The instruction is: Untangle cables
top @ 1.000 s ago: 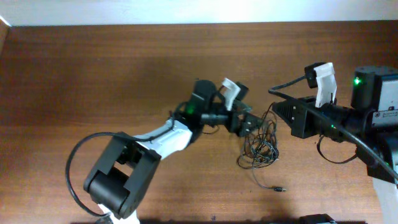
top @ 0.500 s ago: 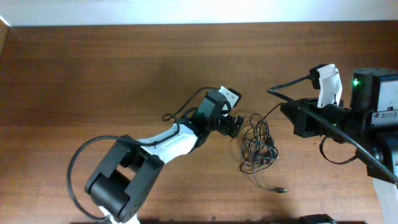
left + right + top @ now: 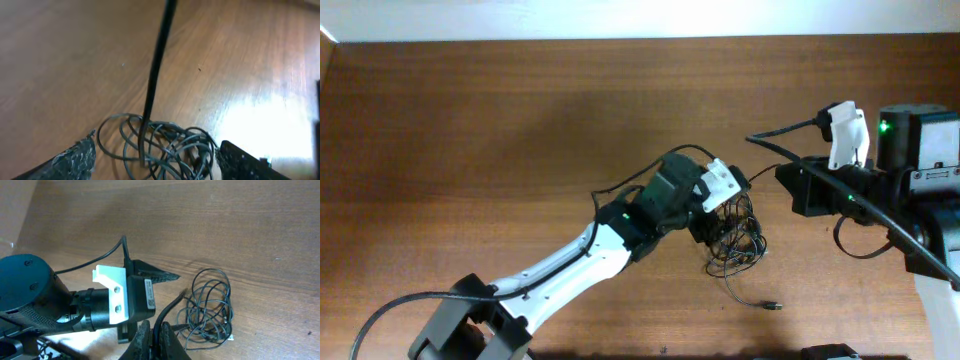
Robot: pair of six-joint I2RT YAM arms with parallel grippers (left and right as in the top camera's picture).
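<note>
- Left arm (image 3: pixel 570 265) had swung back in. Half a second earlier it sat left of the pile; now it reached across the surface (image 3: pixel 470 120) and hung right over the cables (image 3: pixel 745 248).
- Right arm (image 3: pixel 820 190) had hardly shifted, parked just right of the pile.
- Cables lay in one loose, still-tangled coil mid-right on the surface, between the two arms, roughly where they had been.
- Left claw (image 3: pixel 160 159) stood wide, one finger (image 3: pixel 75 161) on each side of the coil, nothing gripped yet.
- Right claw (image 3: pixel 157 339) was closed tight, with one black strand (image 3: pixel 172 305) apparently pinched in it.
- A strand ran taut up out of the coil in the left wrist view.
- Loose plug end (image 3: pixel 772 305) lay free below the coil, unmoved.
- Likely meaning: a second grab was being set up, left to take the coil while right let its strand go. No cable was separated yet.
</note>
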